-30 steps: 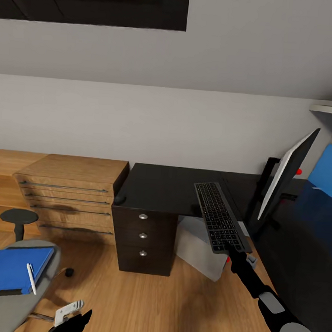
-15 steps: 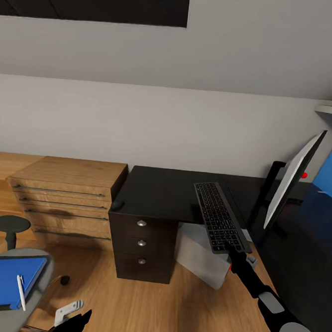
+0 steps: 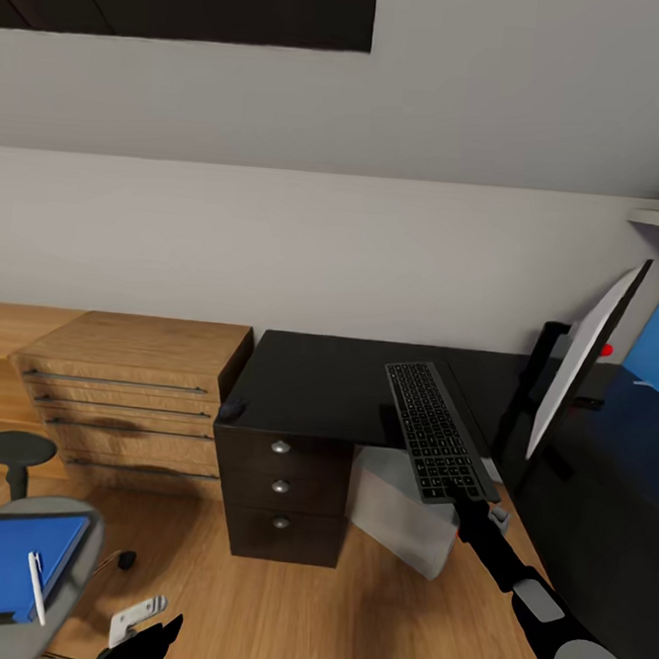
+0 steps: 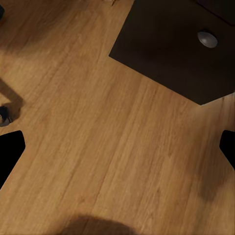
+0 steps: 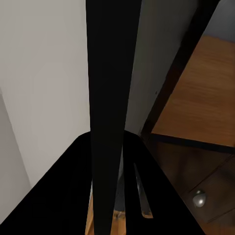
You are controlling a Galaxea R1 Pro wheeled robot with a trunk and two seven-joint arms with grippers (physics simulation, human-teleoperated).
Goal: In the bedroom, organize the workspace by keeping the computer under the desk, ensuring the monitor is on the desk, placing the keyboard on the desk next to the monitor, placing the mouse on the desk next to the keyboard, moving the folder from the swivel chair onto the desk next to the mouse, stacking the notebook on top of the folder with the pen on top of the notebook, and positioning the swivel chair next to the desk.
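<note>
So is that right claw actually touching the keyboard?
Touching. In the head view the right claw grips the near end of the keyboard, which is held up in the air, tilted above the desk.

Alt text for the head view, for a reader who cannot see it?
The right claw holds a dark keyboard in the air over the black desk, beside the wide monitor. At lower left, a blue folder with a white pen lies on the swivel chair.

Black desk (image 3: 326, 379) against the grey wall, a small dark mouse (image 3: 232, 408) sitting at its front left corner, the wide monitor (image 3: 585, 355) standing on its right wing. On the wood floor (image 3: 347, 608), the pale computer (image 3: 400, 508) sits beneath the desk.
</note>
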